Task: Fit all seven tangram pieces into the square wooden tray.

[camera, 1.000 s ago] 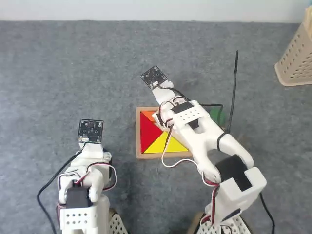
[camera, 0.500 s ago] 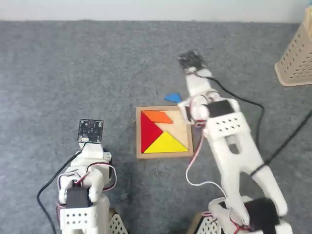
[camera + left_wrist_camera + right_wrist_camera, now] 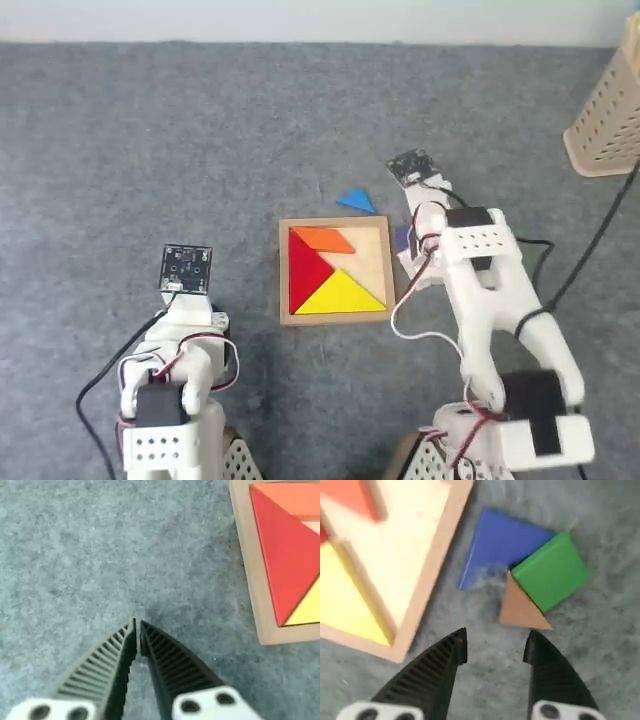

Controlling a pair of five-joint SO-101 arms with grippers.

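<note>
The square wooden tray (image 3: 284, 275) lies mid-table and holds a red triangle (image 3: 306, 270), an orange piece (image 3: 323, 239) and a yellow triangle (image 3: 340, 293). A small blue triangle (image 3: 356, 201) lies on the carpet behind the tray. In the right wrist view, a dark blue triangle (image 3: 507, 542), a green square (image 3: 551, 571) and a small tan triangle (image 3: 520, 609) lie together just off the tray's rim (image 3: 435, 575). My right gripper (image 3: 496, 637) hangs open above the carpet close to the tan triangle. My left gripper (image 3: 137, 627) is shut and empty over bare carpet left of the tray (image 3: 250, 575).
A perforated beige basket (image 3: 610, 110) stands at the back right edge. The right arm (image 3: 480, 260) and its cables cover the ground right of the tray. The left arm (image 3: 175, 370) sits at the front left.
The right arm swung off the tray to the back right, then drew back to the tray's right side. The small blue triangle behind the tray came into view. The left arm stayed still.
</note>
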